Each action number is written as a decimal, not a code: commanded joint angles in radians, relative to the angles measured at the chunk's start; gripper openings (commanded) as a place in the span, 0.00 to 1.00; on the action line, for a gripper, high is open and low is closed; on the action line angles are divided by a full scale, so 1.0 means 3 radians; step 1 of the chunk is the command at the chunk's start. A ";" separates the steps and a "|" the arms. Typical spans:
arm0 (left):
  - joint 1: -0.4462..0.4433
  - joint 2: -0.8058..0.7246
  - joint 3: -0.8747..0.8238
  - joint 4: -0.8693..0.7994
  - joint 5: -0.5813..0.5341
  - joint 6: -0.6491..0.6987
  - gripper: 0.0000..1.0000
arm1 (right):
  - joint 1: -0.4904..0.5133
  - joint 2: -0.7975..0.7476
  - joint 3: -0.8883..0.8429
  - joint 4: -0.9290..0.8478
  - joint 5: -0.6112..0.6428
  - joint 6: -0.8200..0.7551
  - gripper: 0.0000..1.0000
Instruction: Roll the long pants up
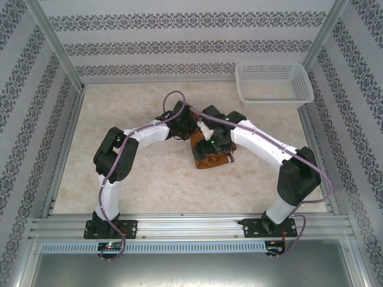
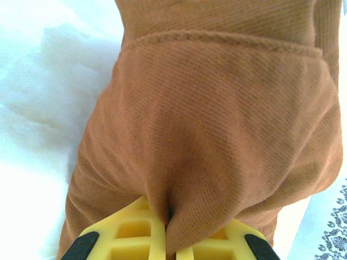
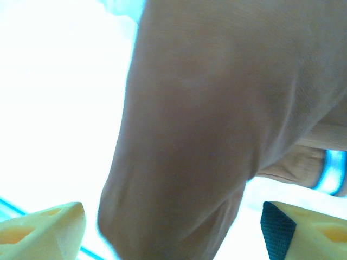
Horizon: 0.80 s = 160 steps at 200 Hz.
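The long pants (image 1: 210, 158) lie as a compact rust-brown bundle in the middle of the table, with a pale striped leg cuff at its right edge. My left gripper (image 1: 189, 131) sits at the bundle's far left corner. In the left wrist view it (image 2: 171, 241) is shut, its yellow fingers (image 2: 133, 233) pinching a fold of the pants (image 2: 217, 124). My right gripper (image 1: 211, 143) hovers over the bundle's top. In the right wrist view it (image 3: 173, 230) is open, with its fingers (image 3: 46, 227) wide apart on either side of the brown cloth (image 3: 217, 124).
A white plastic basket (image 1: 274, 100) stands at the back right of the beige table (image 1: 119, 119). Metal frame posts (image 1: 57, 45) rise at the back corners, and a rail (image 1: 191, 226) runs along the near edge by the arm bases.
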 commanded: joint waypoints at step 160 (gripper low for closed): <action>-0.0001 -0.0015 -0.0156 -0.0235 0.0279 -0.0198 0.00 | 0.0841 0.1694 0.0340 -0.0560 0.3894 0.0174 0.89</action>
